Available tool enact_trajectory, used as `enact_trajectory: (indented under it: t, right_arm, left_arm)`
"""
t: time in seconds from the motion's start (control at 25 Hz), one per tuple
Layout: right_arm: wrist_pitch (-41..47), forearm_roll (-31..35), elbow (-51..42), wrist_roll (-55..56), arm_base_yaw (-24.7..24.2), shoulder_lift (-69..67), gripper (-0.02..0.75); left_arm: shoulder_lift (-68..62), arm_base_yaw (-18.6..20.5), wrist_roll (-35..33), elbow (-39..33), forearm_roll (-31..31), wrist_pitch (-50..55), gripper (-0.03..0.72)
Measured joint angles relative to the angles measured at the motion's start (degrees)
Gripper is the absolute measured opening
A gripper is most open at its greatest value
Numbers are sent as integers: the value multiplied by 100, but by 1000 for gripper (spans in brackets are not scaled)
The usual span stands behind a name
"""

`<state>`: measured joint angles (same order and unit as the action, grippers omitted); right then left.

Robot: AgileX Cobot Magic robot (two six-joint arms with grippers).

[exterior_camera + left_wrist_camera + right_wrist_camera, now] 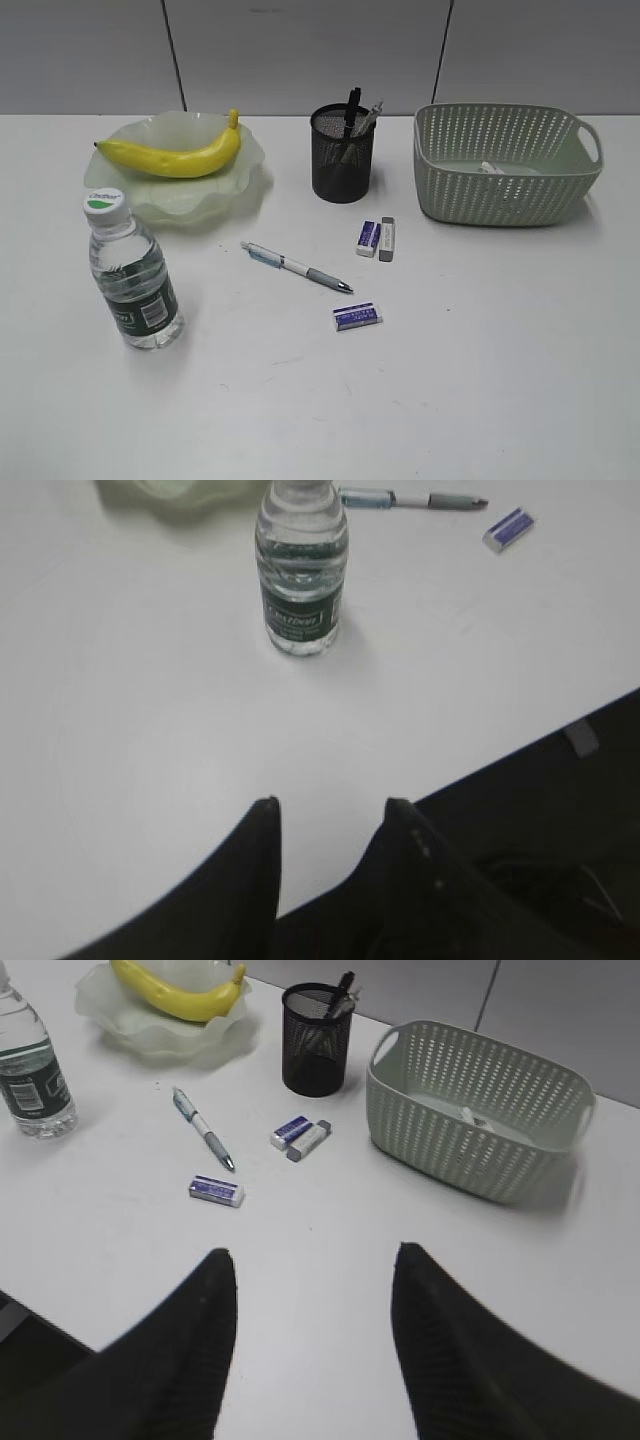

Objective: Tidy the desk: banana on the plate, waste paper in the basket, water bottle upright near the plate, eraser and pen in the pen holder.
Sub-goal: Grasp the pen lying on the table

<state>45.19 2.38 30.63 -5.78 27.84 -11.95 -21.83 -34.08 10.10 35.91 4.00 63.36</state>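
Jaws, left: left gripper [330,815] stands with its jaws partly apart and empty, high over the near edge of the bench [480,400], well back from the water bottle [301,570].
Jaws, right: right gripper [315,1265] holds its jaws wide apart and empty above bare bench, near side, apart from every object.
Pen: pen [297,266] lies flat mid-bench, tip toward the right, between bottle and erasers; likely light, stiff and prone to roll, so best pinched across the grey grip section.
Erasers: near eraser [357,317] lies alone just beyond the pen tip; a pair of erasers [376,238] sits side by side, touching, in front of the pen holder [342,160]. Small, low and slightly rubbery by the look; a pinch across the short sides should hold.
Pen holder: black mesh cup at far centre, already carrying pens; probably light enough to tip if nudged.
Water bottle: upright at near left, beside the plate [250,185]; smooth-walled, weighted with water.
Banana: banana [180,155] rests on the plate, far left; soft, bruises easily.
Basket: basket [500,190] at far right, a pale scrap, seemingly the waste paper [488,168], inside.
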Motion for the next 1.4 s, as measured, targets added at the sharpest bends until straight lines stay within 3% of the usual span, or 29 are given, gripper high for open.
enact_trajectory:
  t: [0.2, 0.4, 0.84, 1.16, 1.4]
  right_arm:
    - [-947, 935, 338, -1233, 0, -1953, 406]
    - [-1048, 1273, 1518, -2061, 5, -4453, 406]
    - [-86, 641, 5087, -2238, 995, -8987, 406]
    - [1498, 568, 7773, -1923, 1050, -11521, 406]
    - [1657, 574, 8603, -1490, 1050, -12469, 421]
  left_arm:
    - [1602, 0, 0, -432, 0, -131, 256]
    - [2213, 0, 0, -488, 5, -211, 245]
    - [2156, 0, 0, -500, 5, -241, 244]
    - [2156, 0, 0, -500, 5, -252, 242]
    - [2156, 0, 0, -500, 5, -252, 242]
